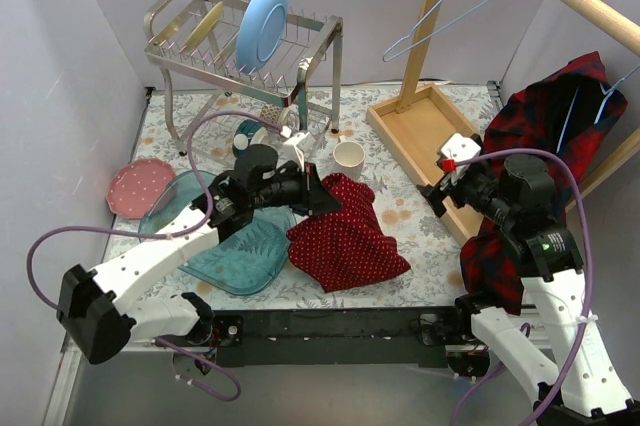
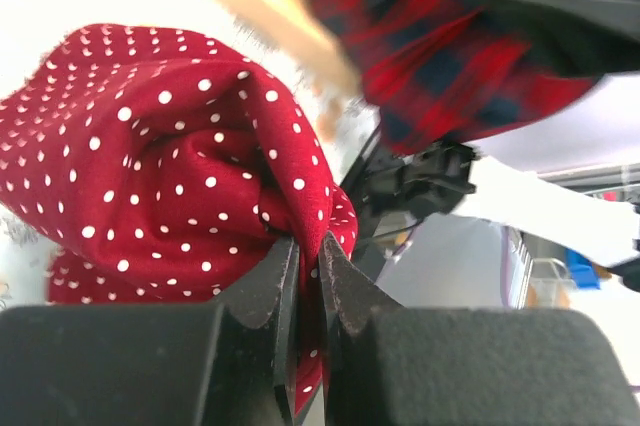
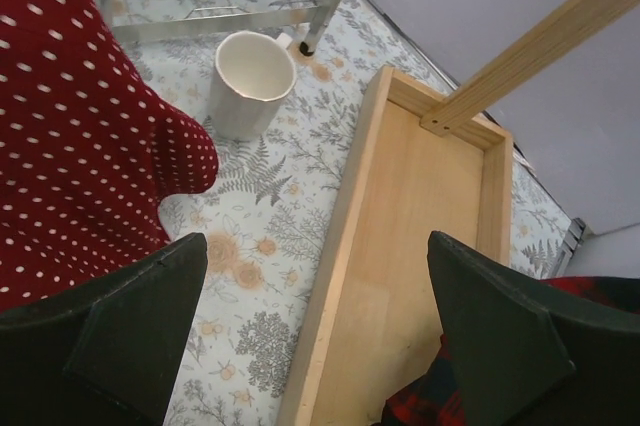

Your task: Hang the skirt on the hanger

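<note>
Skirt in left hand grip

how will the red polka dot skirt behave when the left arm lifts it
Probably floppy: the skirt bunches into soft folds where the left gripper pinches it. Likely light, being thin cloth. Most of it hangs from the gripper, so it should drape and trail when raised higher.

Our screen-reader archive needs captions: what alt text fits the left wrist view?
The left tool is shut on a fold of the red, white-dotted skirt, which bunches above it. Behind, blurred, are a pale wooden bar and a dark plaid garment.
</note>
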Robot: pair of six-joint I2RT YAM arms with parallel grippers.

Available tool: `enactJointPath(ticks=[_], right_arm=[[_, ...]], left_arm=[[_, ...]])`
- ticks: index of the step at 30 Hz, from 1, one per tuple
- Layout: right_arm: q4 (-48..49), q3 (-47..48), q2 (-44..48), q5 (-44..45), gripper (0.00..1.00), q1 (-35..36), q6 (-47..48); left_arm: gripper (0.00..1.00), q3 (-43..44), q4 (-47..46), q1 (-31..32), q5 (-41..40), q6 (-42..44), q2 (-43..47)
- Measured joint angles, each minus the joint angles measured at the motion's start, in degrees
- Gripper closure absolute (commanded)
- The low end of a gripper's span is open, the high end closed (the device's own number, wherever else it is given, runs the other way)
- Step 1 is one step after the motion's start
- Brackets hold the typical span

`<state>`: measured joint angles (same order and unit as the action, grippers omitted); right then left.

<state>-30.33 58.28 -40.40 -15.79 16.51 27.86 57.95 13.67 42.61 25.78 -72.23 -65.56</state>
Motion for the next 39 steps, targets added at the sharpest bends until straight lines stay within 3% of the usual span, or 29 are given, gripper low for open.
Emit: enactJointPath(ticks=[5, 7, 9, 10, 13, 19, 25, 30, 34, 39], right_arm=[[-2.9, -3.8, 1.1, -9.7, 0.06, 0.0, 6.0], [-5.0, -6.9, 1.3, -14.5, 0.06, 0.0, 9.9], [-7.3, -9.6, 1.2, -18.6, 0.06, 0.0, 13.2], [-8.3, -10.6, 0.9, -20.3, 0.06, 0.0, 14.9], [-11.8, -12.7, -1.0, -26.4, 0.07, 0.2, 20.8], [-19.0, -15.1, -5.5, -37.6, 0.09, 4.3, 36.3], [-17.7, -18.5, -10.8, -37.9, 0.12, 20.0, 40.4], [-11.5, -21.0, -15.5, -32.5, 0.18, 33.3, 38.0], [-5.9, -21.4, -19.9, -25.6, 0.22, 41.7, 35.1], [2.0, -21.4, -27.0, -14.6, 0.23, 51.1, 31.2]], left_arm=[[0.99, -8.1, -8.1, 0.0, 0.8, -3.5, -6.4], [0.73, -9.7, -10.8, 0.0, 0.6, -4.6, -9.9], [0.61, -10.0, -12.7, 0.1, 0.3, -5.3, -13.7], [0.47, -10.0, -13.4, 0.1, 0.0, -5.6, -15.2], [0.25, -10.0, -14.3, 0.1, -1.4, -5.8, -18.0], [0.11, -5.9, -11.3, 0.1, -6.5, -3.2, -17.6], [0.02, -2.8, -5.8, 0.1, -14.1, 2.5, -6.4], [0.02, -3.8, -1.8, 0.1, -22.0, 4.5, 8.0], [0.02, -11.4, -0.3, 0.1, -26.4, 2.4, 21.6], [0.02, -18.8, 2.8, 0.1, -29.2, -2.3, 30.6]])
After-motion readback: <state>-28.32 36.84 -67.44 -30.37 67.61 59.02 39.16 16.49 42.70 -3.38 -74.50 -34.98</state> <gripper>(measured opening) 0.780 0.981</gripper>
